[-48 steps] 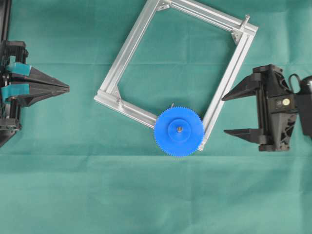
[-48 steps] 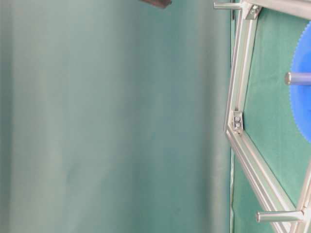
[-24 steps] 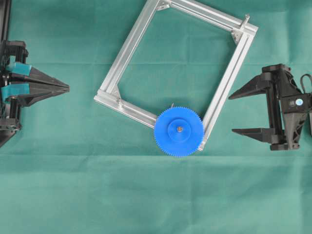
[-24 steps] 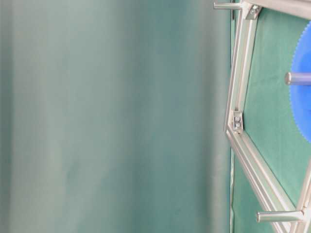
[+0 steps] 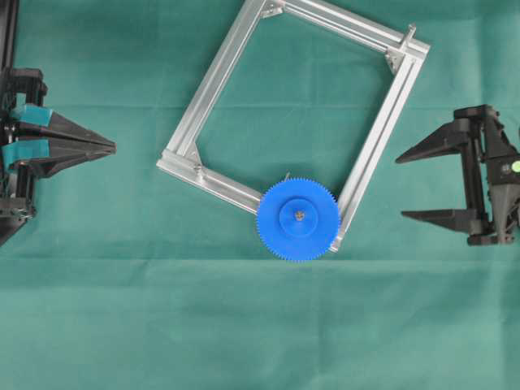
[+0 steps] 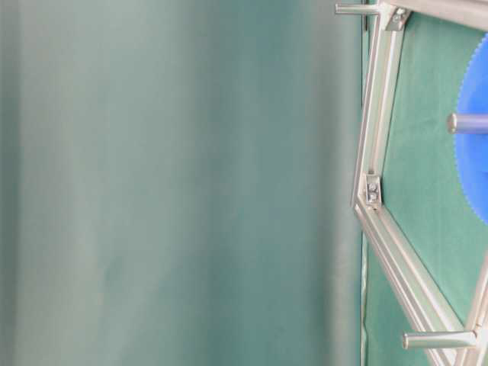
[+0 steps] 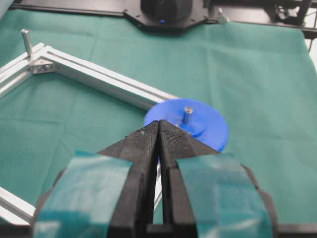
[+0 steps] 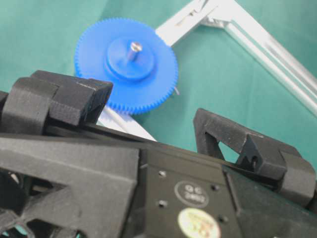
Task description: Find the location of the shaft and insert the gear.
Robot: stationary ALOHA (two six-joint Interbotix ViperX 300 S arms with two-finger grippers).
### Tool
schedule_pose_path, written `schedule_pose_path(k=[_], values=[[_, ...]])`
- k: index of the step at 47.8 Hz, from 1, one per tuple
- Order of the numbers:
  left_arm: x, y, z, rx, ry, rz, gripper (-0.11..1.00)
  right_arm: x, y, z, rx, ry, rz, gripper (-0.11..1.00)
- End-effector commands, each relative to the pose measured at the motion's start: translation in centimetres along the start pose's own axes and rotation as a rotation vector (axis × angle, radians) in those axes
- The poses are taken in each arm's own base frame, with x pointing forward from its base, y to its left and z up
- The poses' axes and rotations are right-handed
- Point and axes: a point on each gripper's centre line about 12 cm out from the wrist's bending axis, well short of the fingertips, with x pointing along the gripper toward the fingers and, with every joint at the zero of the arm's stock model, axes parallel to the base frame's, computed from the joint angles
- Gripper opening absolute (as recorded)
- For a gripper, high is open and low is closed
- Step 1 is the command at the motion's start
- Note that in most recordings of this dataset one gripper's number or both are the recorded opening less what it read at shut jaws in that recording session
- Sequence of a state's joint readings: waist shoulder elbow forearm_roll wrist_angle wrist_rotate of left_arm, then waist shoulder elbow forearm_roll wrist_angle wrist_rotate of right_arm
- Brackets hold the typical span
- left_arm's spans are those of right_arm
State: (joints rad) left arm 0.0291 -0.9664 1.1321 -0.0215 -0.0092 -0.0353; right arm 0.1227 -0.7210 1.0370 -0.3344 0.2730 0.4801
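Note:
The blue gear lies flat at the frame's lower corner. The silvery shaft pokes up through its hub hole. The left wrist view shows the gear with the shaft standing out of the hub, as does the right wrist view, with gear and shaft. At table level the gear and shaft sit at the right edge. My left gripper is shut and empty, far left of the gear. My right gripper is open and empty, well to the right of the gear.
A square aluminium frame lies tilted on the green cloth, with a silvery peg at its far right corner bracket. The gear overlaps the frame's lower corner.
My right gripper has drawn back to the right, away from the gear, staying open. The gear, frame and left gripper have not moved.

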Motion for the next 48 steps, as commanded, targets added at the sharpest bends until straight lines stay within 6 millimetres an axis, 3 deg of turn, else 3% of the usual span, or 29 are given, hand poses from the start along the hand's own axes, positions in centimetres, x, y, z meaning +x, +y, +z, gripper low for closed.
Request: schedule_pose_path(k=[1,48], values=[[0.17,-0.09,1.05,-0.001,-0.023,-0.003,0.02,-0.31,-0.34,0.20,0.015,-0.023,-0.007,0.85],[0.17,-0.08,0.83,-0.001,-0.017,-0.002,0.02,-0.38,-0.62,-0.71,0.040,-0.038,0.000,0.85]])
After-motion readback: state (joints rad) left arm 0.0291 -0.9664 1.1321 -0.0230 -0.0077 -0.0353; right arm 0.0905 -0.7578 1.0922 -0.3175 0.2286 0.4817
